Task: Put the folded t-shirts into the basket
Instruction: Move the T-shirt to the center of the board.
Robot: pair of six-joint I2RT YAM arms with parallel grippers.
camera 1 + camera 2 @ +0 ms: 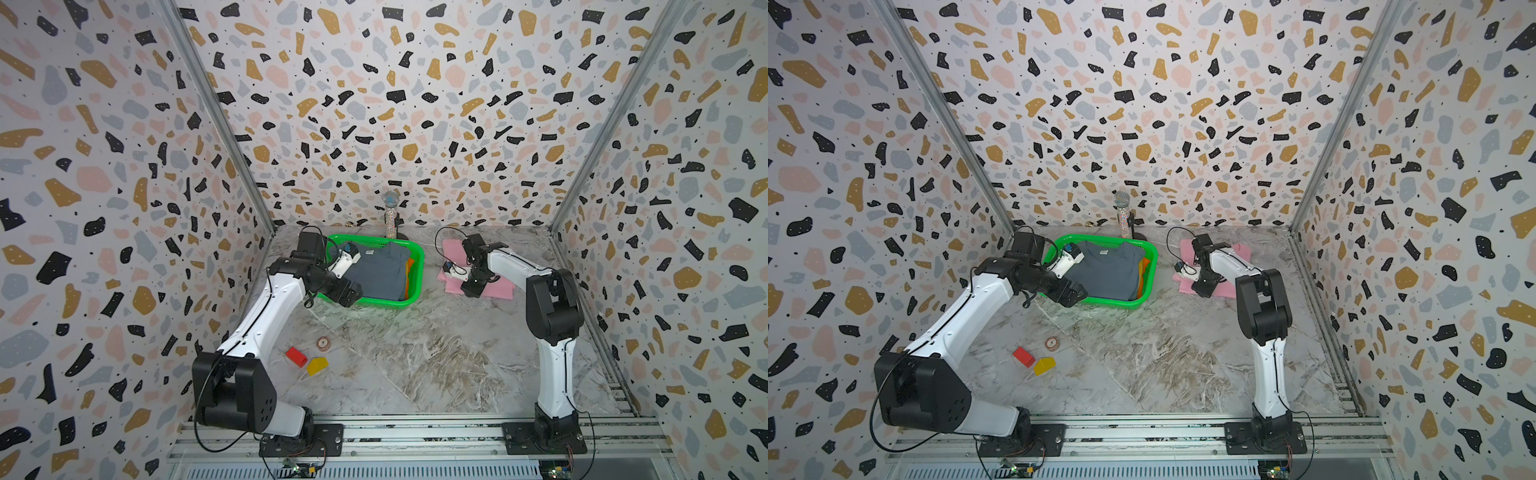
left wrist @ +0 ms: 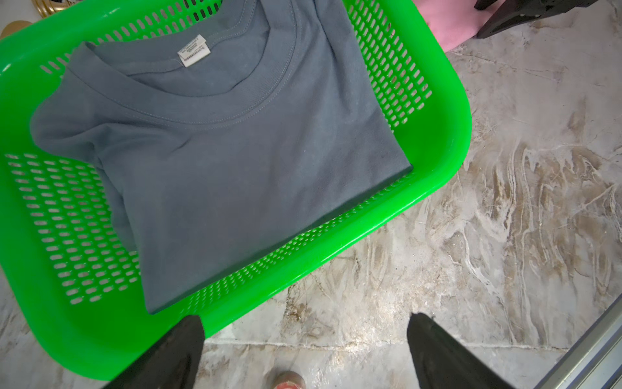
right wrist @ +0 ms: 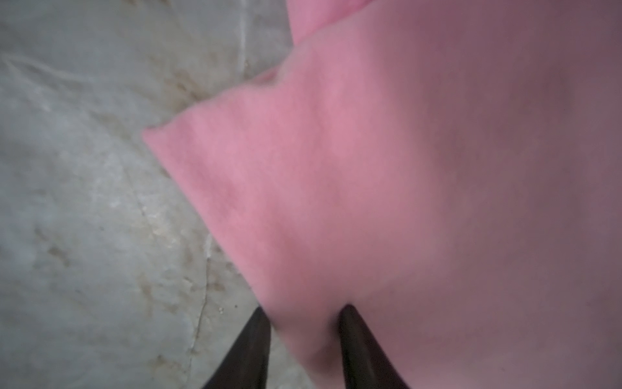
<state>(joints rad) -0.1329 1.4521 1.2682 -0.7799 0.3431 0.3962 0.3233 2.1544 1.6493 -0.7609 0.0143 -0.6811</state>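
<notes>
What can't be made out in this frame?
- Under the grey-blue shirt in the basket: only an orange edge shows in both top views.
- Right wrist view: blurred; whether the right jaws pinch the pink shirt is unclear.
- Left wrist view: the label print is too small.

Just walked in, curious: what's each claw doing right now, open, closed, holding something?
Left claw: open, holding nothing, near the basket.
Right claw: partly open around an edge of the pink t-shirt.
</notes>
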